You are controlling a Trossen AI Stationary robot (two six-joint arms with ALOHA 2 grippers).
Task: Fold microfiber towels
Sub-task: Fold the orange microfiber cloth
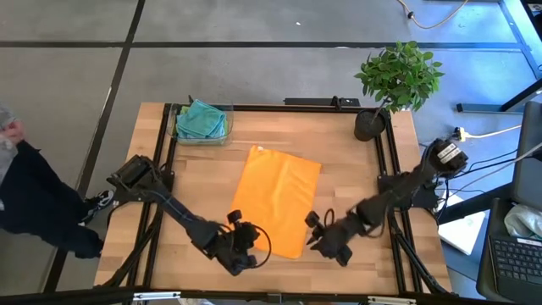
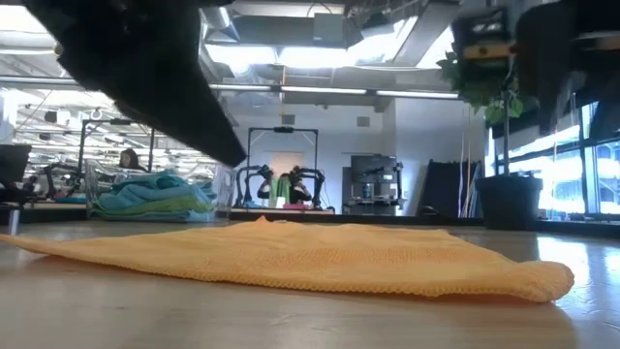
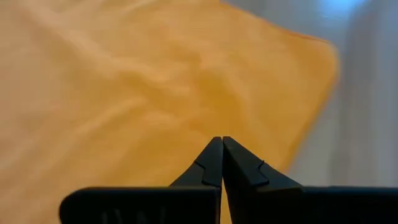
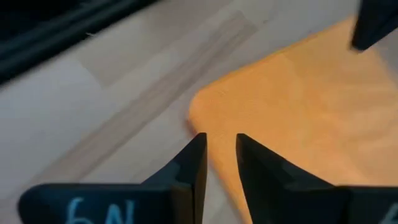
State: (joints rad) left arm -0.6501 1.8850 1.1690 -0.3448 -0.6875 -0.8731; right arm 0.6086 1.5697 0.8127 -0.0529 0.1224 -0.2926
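Bright ceiling lights, window glare at low view; wrist views blurred.

Four cameras: one overhead, one at desk level, one on each wrist.

The high view looks straight down on the whole desk [image 1: 356,169]. The low view sits on the desk surface, facing level into the room. Each wrist view looks closely past its own jaws. All four share the orange towel [image 1: 275,199] [image 2: 291,257] [image 3: 124,93] [image 4: 311,106].

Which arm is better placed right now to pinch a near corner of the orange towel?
Probably the right: its tool is slightly open at a near corner of the orange towel. The left tool is shut over the cloth.
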